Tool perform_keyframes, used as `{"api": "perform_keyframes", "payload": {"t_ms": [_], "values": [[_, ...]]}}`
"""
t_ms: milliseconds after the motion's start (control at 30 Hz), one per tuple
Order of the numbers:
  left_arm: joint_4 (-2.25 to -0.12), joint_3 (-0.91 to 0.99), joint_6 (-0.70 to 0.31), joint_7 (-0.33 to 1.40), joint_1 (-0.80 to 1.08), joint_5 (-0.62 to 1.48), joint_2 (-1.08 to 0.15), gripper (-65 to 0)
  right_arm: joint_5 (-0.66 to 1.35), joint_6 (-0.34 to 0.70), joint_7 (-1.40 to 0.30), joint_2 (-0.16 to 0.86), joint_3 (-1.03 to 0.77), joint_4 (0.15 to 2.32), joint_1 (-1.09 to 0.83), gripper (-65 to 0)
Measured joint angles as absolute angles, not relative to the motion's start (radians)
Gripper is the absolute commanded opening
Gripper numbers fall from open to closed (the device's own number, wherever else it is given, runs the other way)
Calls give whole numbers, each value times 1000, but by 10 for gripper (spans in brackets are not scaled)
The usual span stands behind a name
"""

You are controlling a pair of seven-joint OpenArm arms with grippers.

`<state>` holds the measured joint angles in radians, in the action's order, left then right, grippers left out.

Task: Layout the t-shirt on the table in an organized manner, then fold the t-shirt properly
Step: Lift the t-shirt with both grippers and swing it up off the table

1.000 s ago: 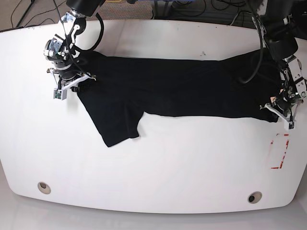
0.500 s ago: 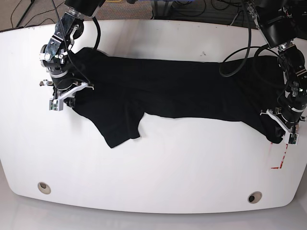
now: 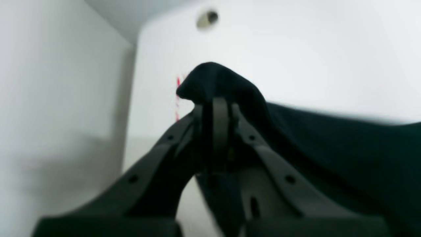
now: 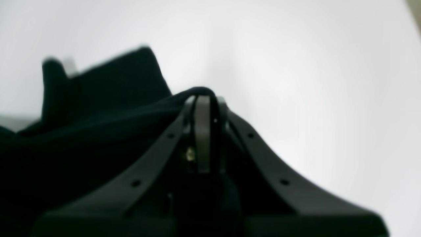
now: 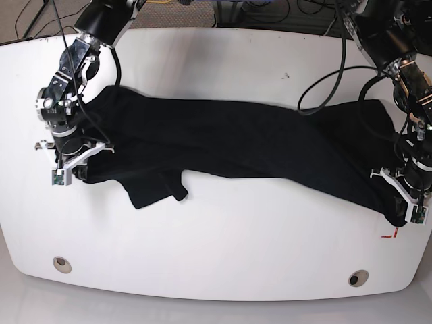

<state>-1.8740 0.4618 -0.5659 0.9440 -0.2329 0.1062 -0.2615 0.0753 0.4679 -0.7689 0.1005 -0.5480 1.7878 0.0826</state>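
We have both tools clamped on cloth. In the left wrist view the left tool (image 3: 215, 108) is closed on a bunched corner of the black t-shirt (image 3: 329, 144), a hump of fabric standing up above the fingertips. In the right wrist view the right tool (image 4: 205, 105) is likewise closed on a fold of the shirt, cloth draped over the tips.

Change over the last second: in the base view both tools have travelled toward 6 o'clock, the right tool (image 5: 67, 165) now at the 9 o'clock edge of the white tabletop (image 5: 223, 270), the left tool (image 5: 405, 202) at about 4 o'clock, just above the red-marked rectangle (image 5: 390, 234), most of which is now under the cloth or the arm. The t-shirt (image 5: 236, 142) has come with them. It hangs as a long dark band from 9 to 4 o'clock across the middle of the tabletop, stretched between the two grips. A sleeve flap hangs out at roughly 7 o'clock of the band, less spread than it was.

Our reading: we are mid-lift, still in the layout stage. The body is not flat; it looks doubled on itself. Folding has not begun. The two grommet holes (image 5: 61, 263) near the front edge remain uncovered.
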Motion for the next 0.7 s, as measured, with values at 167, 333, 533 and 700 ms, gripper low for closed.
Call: {"api": "perform_keyframes", "payload": {"t_ms": [167, 333, 533, 700], "values": [[-1890, 463, -566, 1021, -290, 104, -264, -650, 82, 469, -788, 155, -543, 1759, 163, -650], [-1902, 465, -566, 1062, -370, 105, -267, -649, 85, 471, -817, 208, -542, 1708, 252, -650], [-1905, 463, -565, 1065, -482, 105, -266, -646, 80, 465, -827, 278, -479, 1658, 359, -650], [-1906, 463, -562, 1070, -583, 104, -260, -646, 88, 470, -821, 310, -433, 1634, 462, -650]]}}
